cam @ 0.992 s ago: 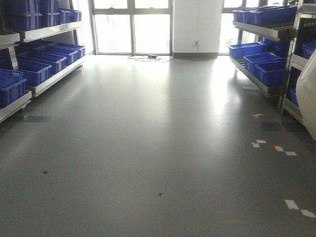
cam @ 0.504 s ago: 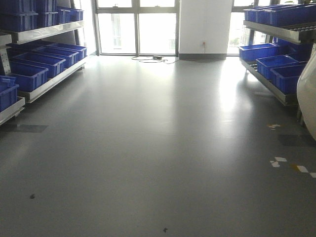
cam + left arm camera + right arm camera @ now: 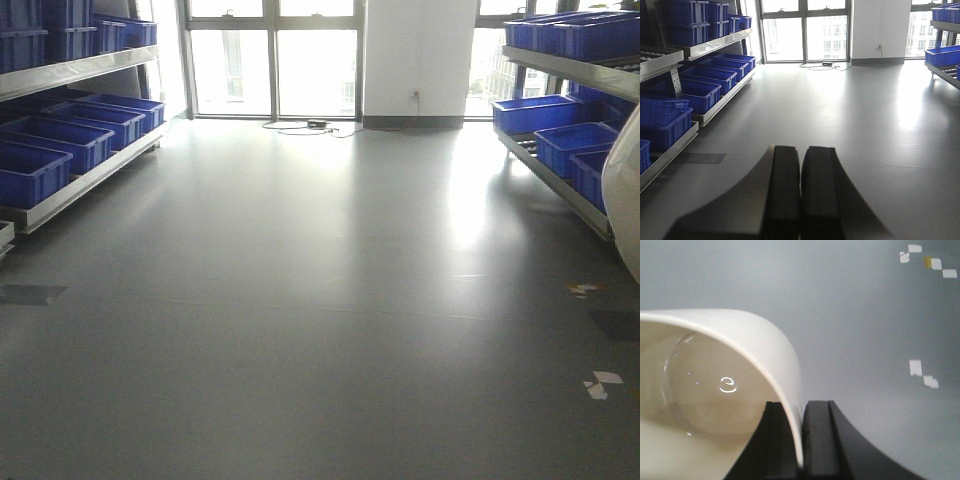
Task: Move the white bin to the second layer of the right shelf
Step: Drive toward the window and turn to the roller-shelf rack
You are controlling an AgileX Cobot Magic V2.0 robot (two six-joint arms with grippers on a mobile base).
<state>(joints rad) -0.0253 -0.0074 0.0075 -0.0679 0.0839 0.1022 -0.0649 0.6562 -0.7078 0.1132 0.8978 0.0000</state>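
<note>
Right gripper [image 3: 801, 440] clamps white bin [image 3: 715, 385] wall at rim. Bin judged light, stiff, glossy, slip-prone; rim pinch adequate. Left gripper [image 3: 801, 190] closed, empty.

left gripper [image 3: 801, 151] fingers squeezed together w/ nothing btwn, pointing fwd, right gripper [image 3: 801, 409] pinching the white bin [image 3: 755, 340] wall, one finger inside, other outside
</note>
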